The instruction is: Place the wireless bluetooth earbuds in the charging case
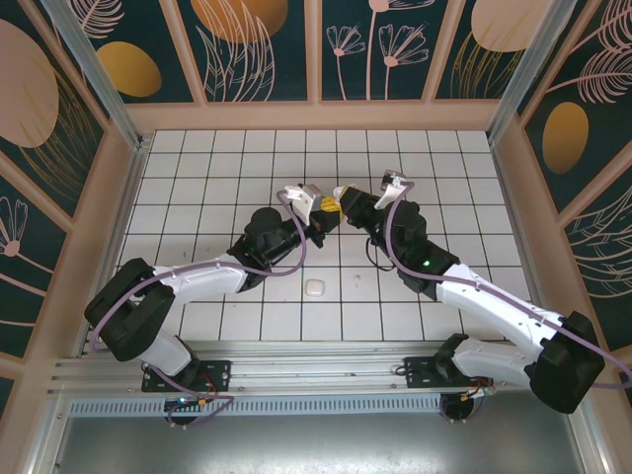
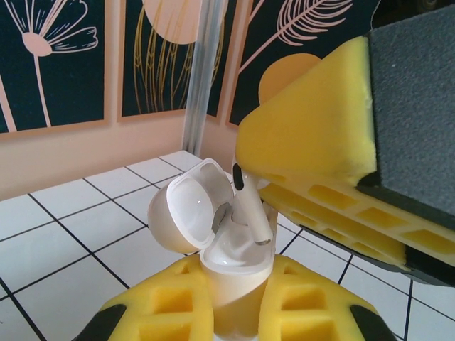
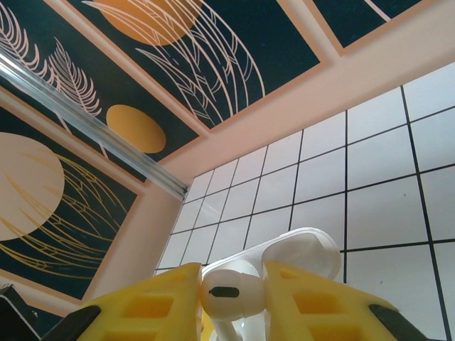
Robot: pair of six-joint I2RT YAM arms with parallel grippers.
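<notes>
My left gripper [image 2: 234, 284] is shut on the lower half of a white charging case [image 2: 231, 266], held upright with its lid [image 2: 186, 209] swung open to the left. My right gripper [image 3: 231, 298] is shut on a white earbud [image 3: 231, 291]. In the left wrist view this earbud [image 2: 250, 209] hangs stem-down over the case's open well, its tip just inside the rim. From above, the left gripper [image 1: 323, 214] and right gripper [image 1: 348, 205] meet over the middle of the tiled floor.
A second white case [image 1: 315, 288] lies shut on the tiles near the arms, with a tiny white piece [image 1: 354, 280] to its right. Patterned walls enclose the white tiled floor [image 1: 197, 197] on three sides.
</notes>
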